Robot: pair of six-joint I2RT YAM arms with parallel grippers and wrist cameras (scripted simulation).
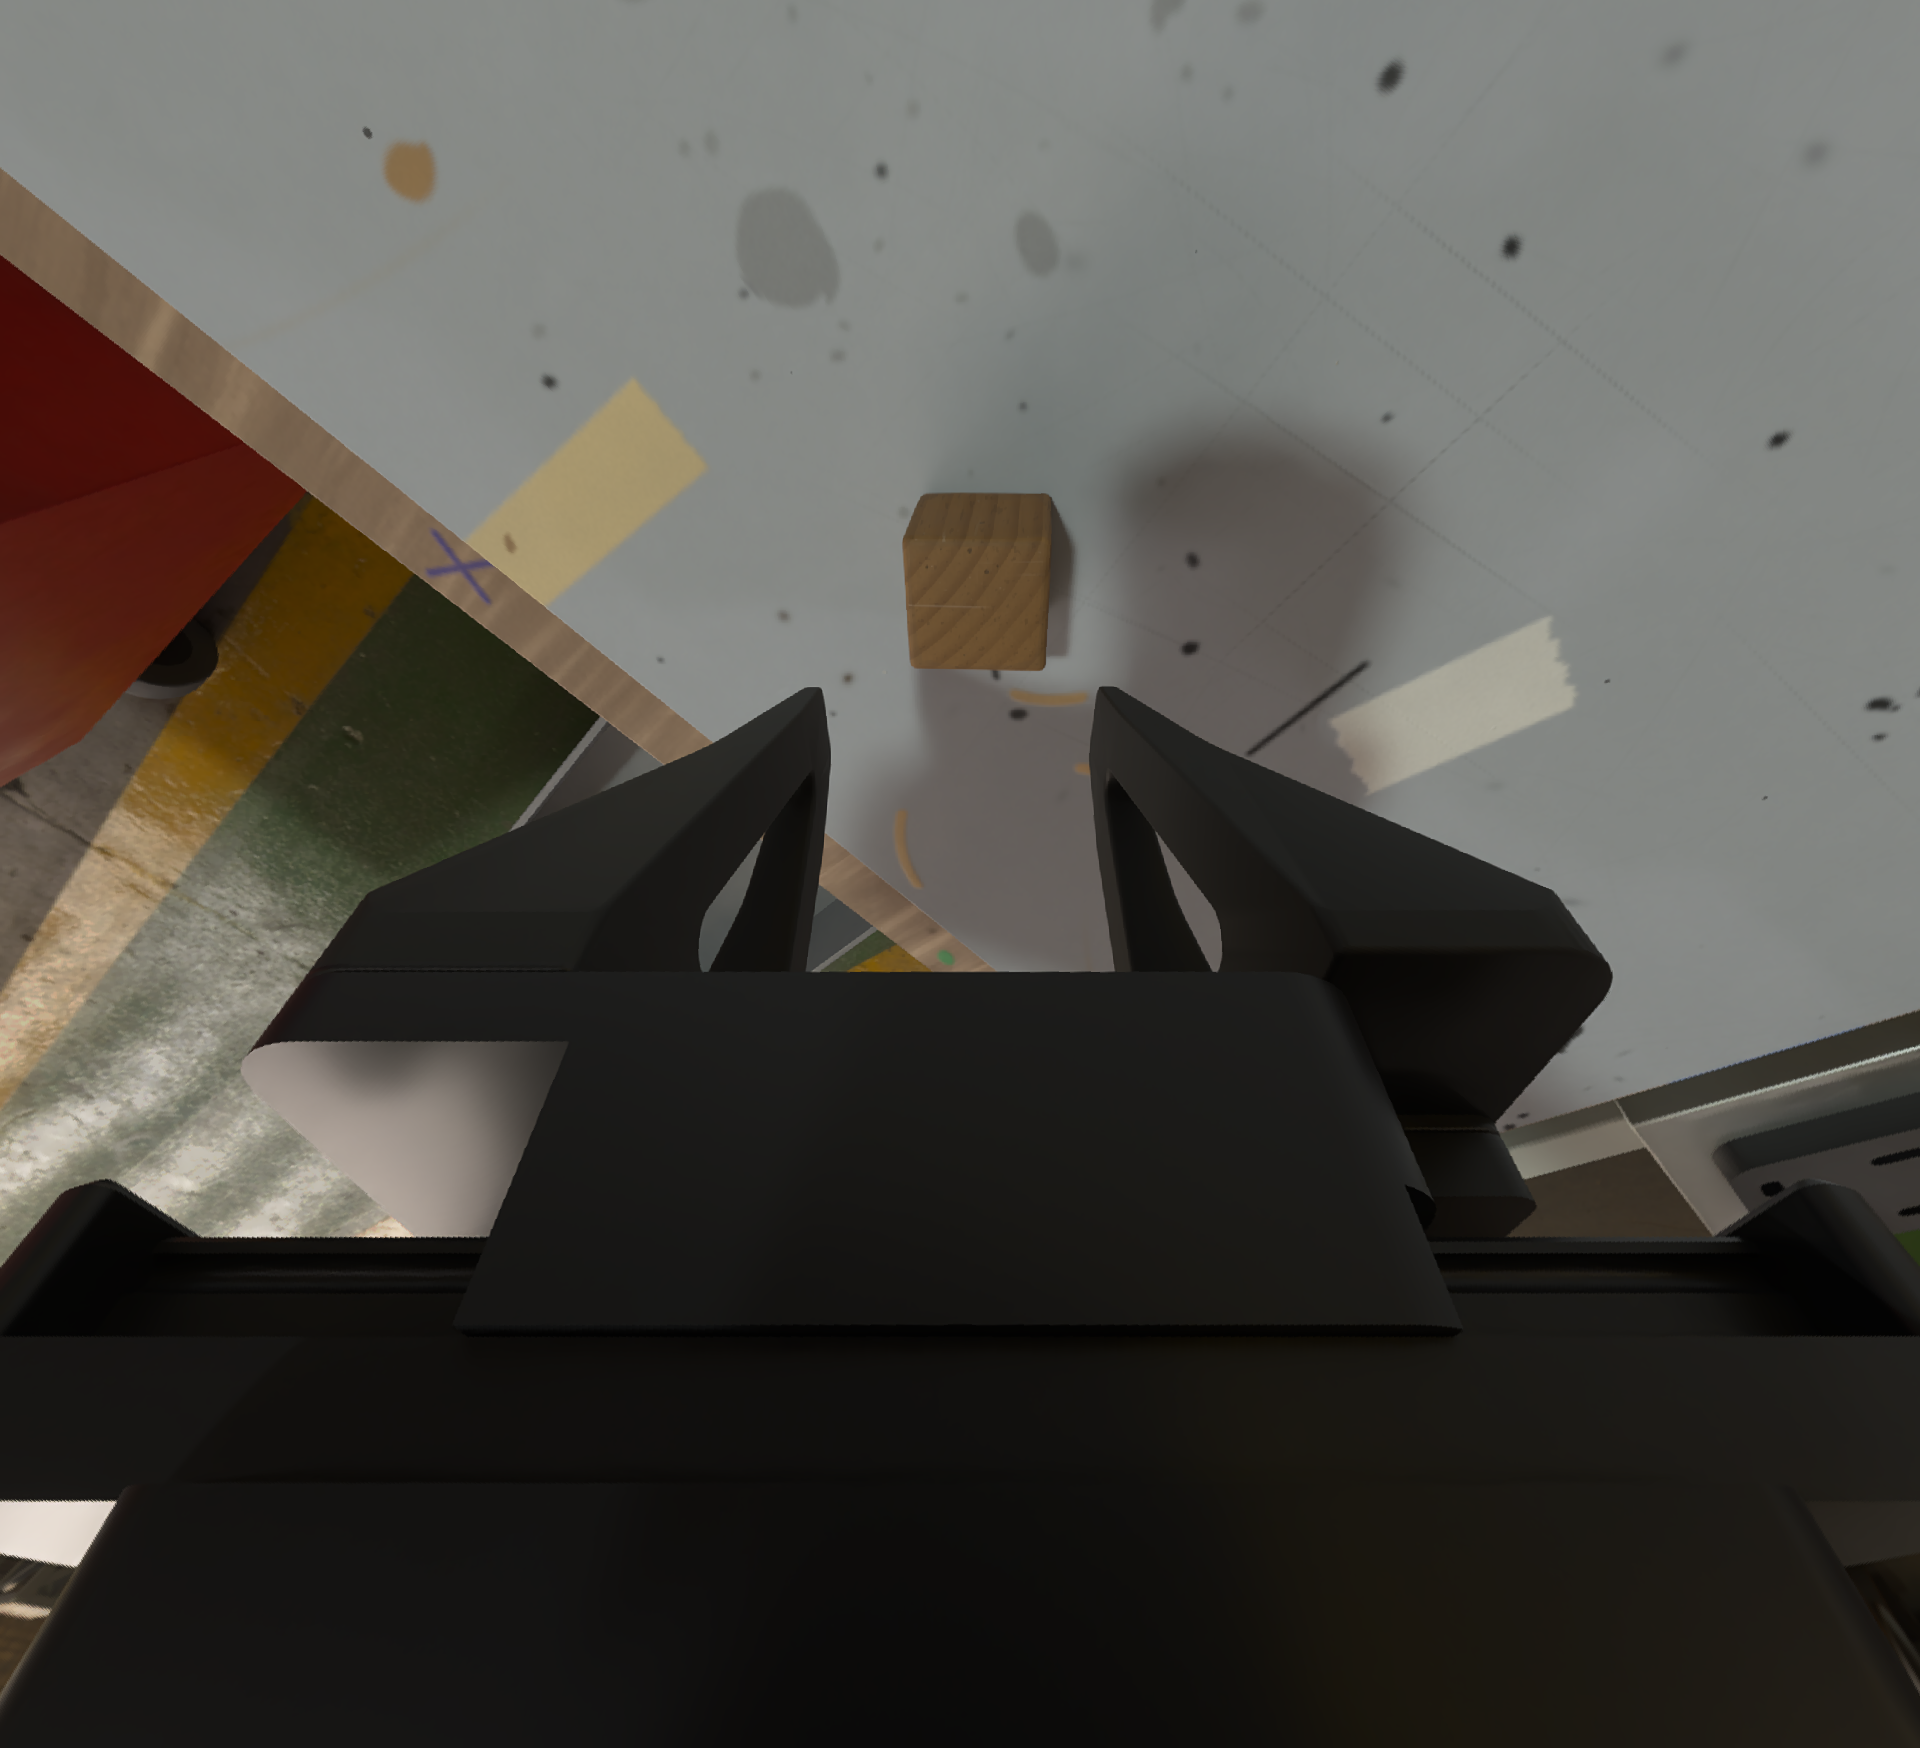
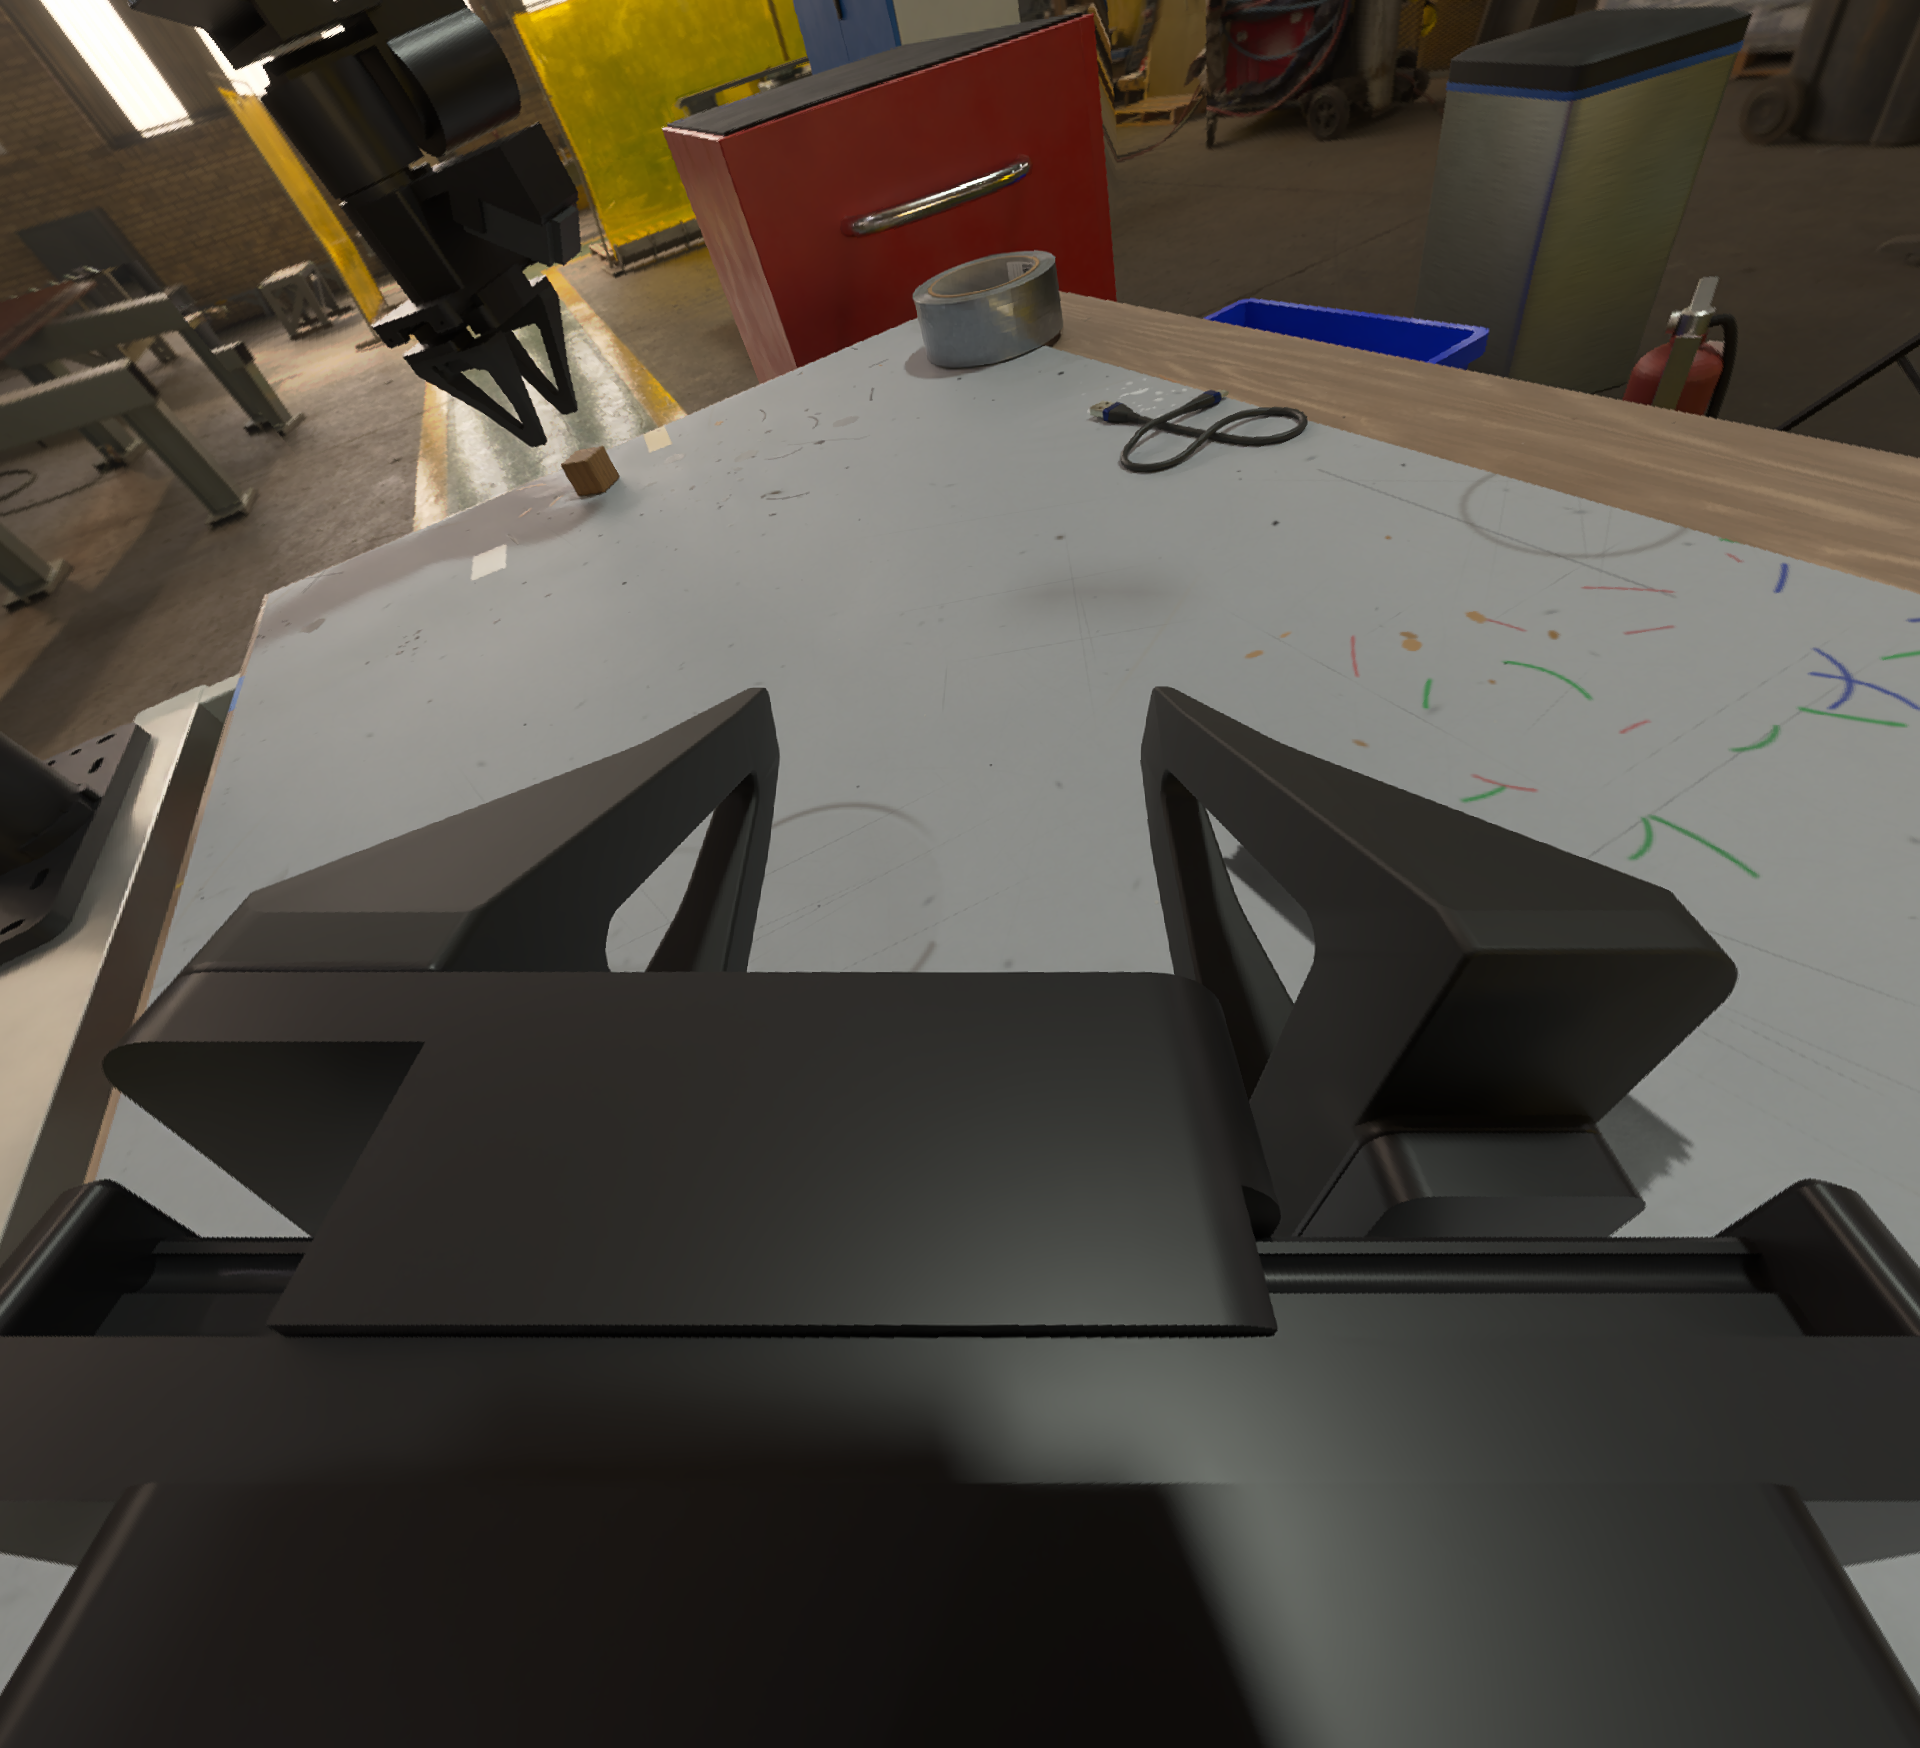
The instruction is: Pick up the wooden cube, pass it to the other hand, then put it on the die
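Grey speckled tabletop [image 1: 1351, 244] carries the wooden cube [image 1: 977, 581], just beyond my left pincer [image 1: 961, 701], spread and empty. My right pincer [image 2: 958, 701] is likewise spread, empty.

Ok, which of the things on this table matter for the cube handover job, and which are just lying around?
Part of the job:
wooden cube, on the table near its edge
left gripper, open, above the cube
right gripper, open, empty
The die is not in view.

Just lying about:
roll of grey tape
black cable
strips of tape on the table
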